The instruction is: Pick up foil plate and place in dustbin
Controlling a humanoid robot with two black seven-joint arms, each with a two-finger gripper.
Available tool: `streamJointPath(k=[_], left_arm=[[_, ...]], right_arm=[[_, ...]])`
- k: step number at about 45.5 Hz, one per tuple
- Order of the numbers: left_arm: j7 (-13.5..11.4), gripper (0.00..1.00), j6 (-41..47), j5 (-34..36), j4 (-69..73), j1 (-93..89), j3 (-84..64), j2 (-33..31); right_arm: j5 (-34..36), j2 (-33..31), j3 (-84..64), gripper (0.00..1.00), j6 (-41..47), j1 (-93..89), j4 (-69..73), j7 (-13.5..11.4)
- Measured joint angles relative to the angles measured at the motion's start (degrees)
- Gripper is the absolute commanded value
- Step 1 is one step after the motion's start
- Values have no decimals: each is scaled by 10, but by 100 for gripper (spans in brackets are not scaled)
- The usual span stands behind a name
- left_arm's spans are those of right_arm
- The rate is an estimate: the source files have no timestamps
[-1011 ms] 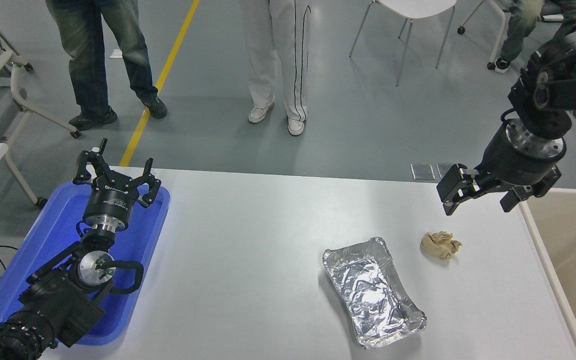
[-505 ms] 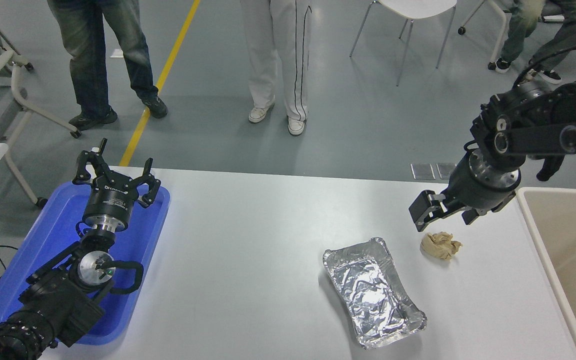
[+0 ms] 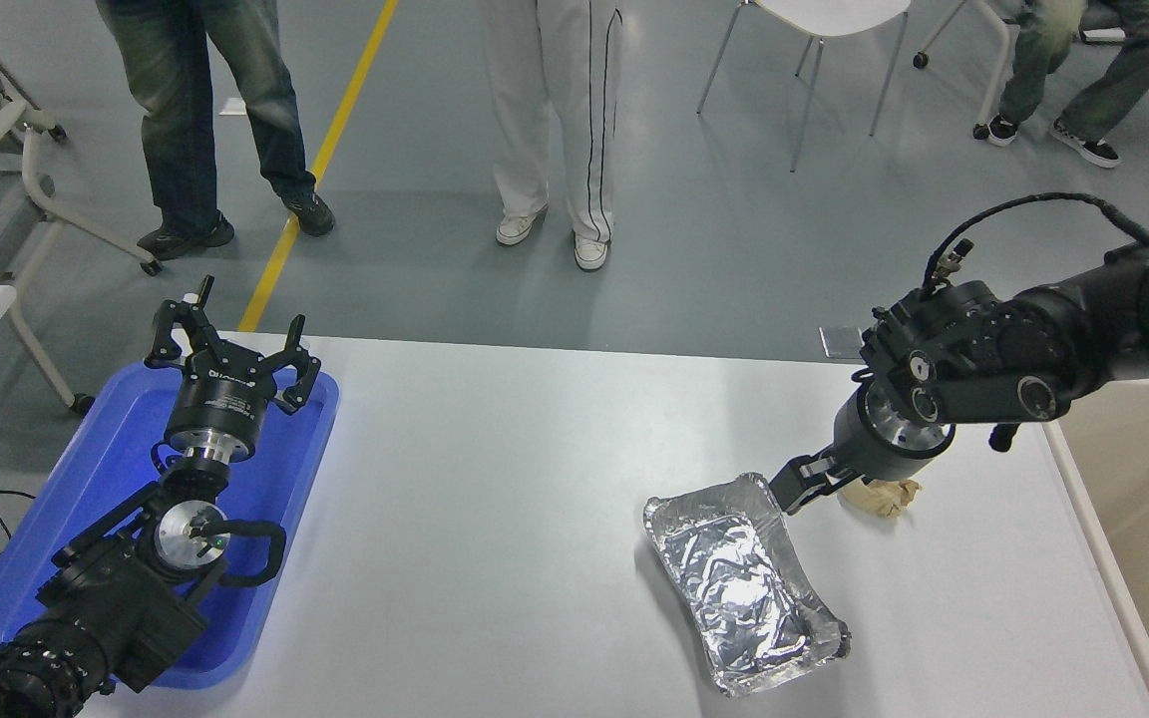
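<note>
Bench surface, smooth and matte white, is spread across the lower two thirds of the frame, with grey-green glossy floor and a yellow painted line seen beyond it. Legs of standing persons and a white chair on thin metal legs are seen along the top. The dustbin, cream plastic with a thick rounded rim and a smooth tan inside, is cut off by the right edge. A flat blue plastic tray lies at the lower left, and above it the left tool is parked with its black fingers spread. The right arm, black with a looping cable, is brought in from the right edge; the right tool is lowered to the far right corner of the foil plate, and whether it is spread or pressed together cannot be told. The foil plate, shiny, crinkled and rectangular with rounded corners and a raised rim, lies flat on the bench at lower centre right. A small crumpled tan paper ball is partly hidden just beside the tool.
</note>
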Motion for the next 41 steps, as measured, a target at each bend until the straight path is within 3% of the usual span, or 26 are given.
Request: streamJointPath(k=[29,41], left_arm=[[0,100,0,0,0,0,0,0],[0,100,0,0,0,0,0,0]], right_arm=[[40,44,5,88,-23,-120,-85,-1],[44,55,5,80,-25,-157,-124,-2]])
